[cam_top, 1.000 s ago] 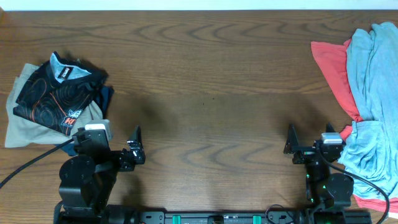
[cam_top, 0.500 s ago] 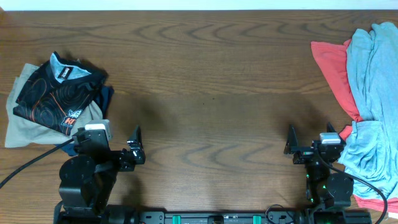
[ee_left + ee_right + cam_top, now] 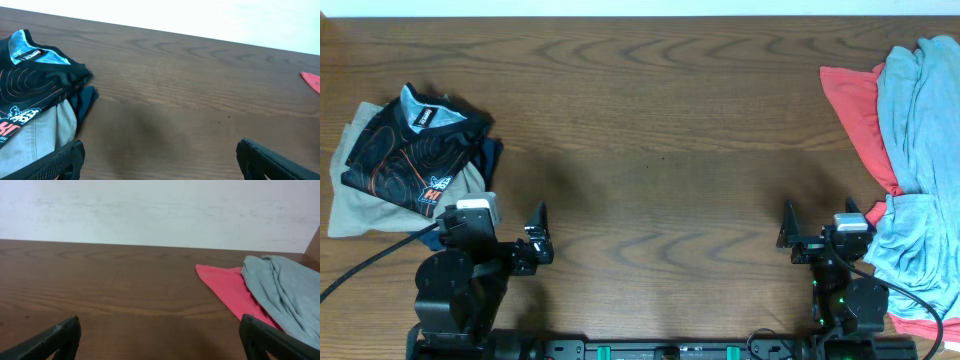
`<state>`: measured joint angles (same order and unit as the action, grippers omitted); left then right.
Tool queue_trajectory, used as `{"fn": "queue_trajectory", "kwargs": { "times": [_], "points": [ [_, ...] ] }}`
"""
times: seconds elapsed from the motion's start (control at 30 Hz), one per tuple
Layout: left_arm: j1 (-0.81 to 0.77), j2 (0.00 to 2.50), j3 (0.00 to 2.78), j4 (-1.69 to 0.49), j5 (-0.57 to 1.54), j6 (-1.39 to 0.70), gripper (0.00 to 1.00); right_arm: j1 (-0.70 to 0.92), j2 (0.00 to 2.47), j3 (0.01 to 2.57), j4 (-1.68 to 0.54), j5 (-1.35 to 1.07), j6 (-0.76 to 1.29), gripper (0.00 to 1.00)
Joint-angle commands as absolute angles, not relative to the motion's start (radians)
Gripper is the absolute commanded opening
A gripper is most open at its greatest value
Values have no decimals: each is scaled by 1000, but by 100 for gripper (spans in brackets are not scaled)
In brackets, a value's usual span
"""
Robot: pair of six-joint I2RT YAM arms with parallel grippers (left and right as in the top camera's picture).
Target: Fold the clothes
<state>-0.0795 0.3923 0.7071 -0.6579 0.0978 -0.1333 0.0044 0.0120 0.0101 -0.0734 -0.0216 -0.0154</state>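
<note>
I see both arms tucked at near table (image 3: 650, 120) edge; left gripper (image 3: 538, 238), right gripper (image 3: 790, 240) spread wide, empty. Black jersey (image 3: 415, 150) atop beige garment (image 3: 360, 205), left.

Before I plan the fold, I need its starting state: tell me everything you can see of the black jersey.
The black jersey looks like thin, smooth sports fabric with orange contour lines and white and red logos. Its pale blue collar lining, bearing a dark label, faces up. It lies bunched near the left edge of the table on a beige garment, a dark blue cloth showing under its right side. Nothing else touches it.
</note>
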Motion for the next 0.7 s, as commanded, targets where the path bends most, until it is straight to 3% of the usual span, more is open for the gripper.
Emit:
{"fn": "queue_trajectory", "kwargs": {
  "times": [0.0,0.4,0.67],
  "points": [
    [-81,392,705,-657,86,-125,98,14,5,5,-74,-10,-31,99],
    [-79,371,705,-658,87,-125,98,14,5,5,-74,-10,-31,99],
    [-79,221,614,-692,6,-97,98,14,5,5,-74,-10,-31,99]
  ]
}}
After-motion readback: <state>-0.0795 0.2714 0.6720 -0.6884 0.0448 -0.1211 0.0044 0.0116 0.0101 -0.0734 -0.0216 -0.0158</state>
